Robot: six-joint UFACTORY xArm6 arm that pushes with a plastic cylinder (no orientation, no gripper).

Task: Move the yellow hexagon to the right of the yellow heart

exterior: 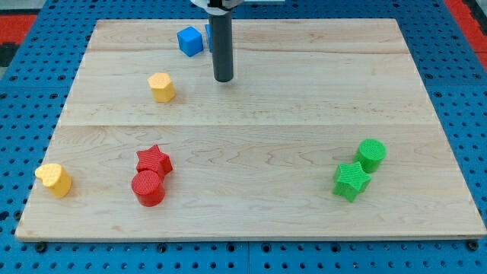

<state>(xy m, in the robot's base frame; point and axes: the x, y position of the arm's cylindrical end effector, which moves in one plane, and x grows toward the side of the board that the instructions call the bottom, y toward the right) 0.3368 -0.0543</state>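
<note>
Board first, since you can place everything else off it: pale wood w/ plank seams, sitting on blue pegboard.

Nearest you, along the board's bottom-left edge, sits the yellow heart, almost at the left rim. Right of it, still in the board's lower left, you've got the red cylinder w/ the red star touching it from just behind. Over in the board's lower right, the green star and green cylinder also touch, cylinder behind and slightly to the right.

Further back, in the board's upper left quarter, you'll see the yellow hexagon standing alone. It's well apart from the heart, up and to the right of it, w/ the red pair roughly between them towards the bottom.

My tip is down on the board's upper middle, right of the hexagon, near but not touching; clear gap btwn them. No gripper on this arm, just a straight dark rod, so there's nothing to open or close and it holds nothing.

Farthest back, near the board's top edge, the blue cube sits just left of the rod. A 2nd blue bit peeks out right beside the rod, mostly hidden; can't tell its shape.
</note>
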